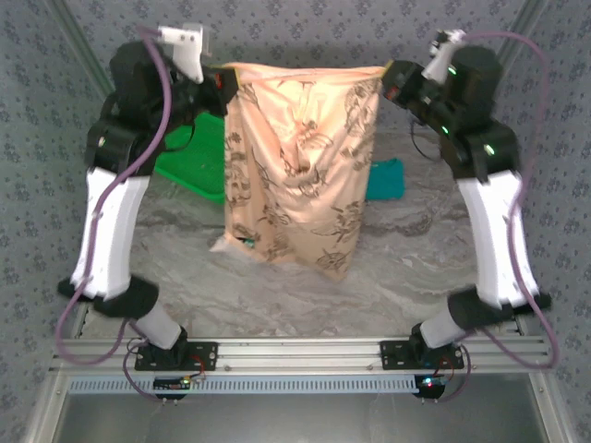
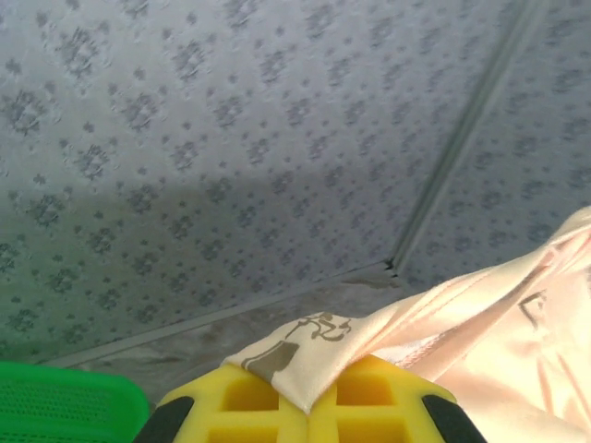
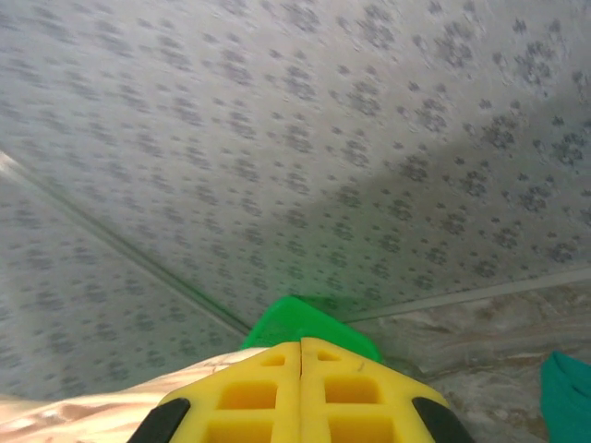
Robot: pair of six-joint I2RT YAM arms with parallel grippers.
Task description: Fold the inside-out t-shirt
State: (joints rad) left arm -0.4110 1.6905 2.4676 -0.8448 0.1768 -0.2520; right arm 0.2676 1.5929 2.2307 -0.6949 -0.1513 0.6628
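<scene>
**A:** Where does the shirt sit against the table [image 1: 305, 295]?

**B:** The inside-out t-shirt [image 1: 300, 166] hangs like a sheet over the marbled top. Its upper edge is stretched level between the two arms, and its lower hem seems to reach the surface near the middle.

**A:** Anything behind it?

**B:** There's a green tray [image 1: 196, 171] on the left, partly hidden by the cloth. A folded teal garment [image 1: 386, 180] peeks out just beside the shirt's right edge.

**A:** And the grippers?

**B:** The left gripper [image 1: 224, 86] is clamped on the upper left corner. In its wrist view the yellow fingers [image 2: 249, 406] pinch a printed fold, and the rest of the cloth trails off to the right. The right gripper [image 1: 391, 85] grips the upper right corner with its pads pressed together. In its wrist view the cloth spills out at the lower left.
</scene>
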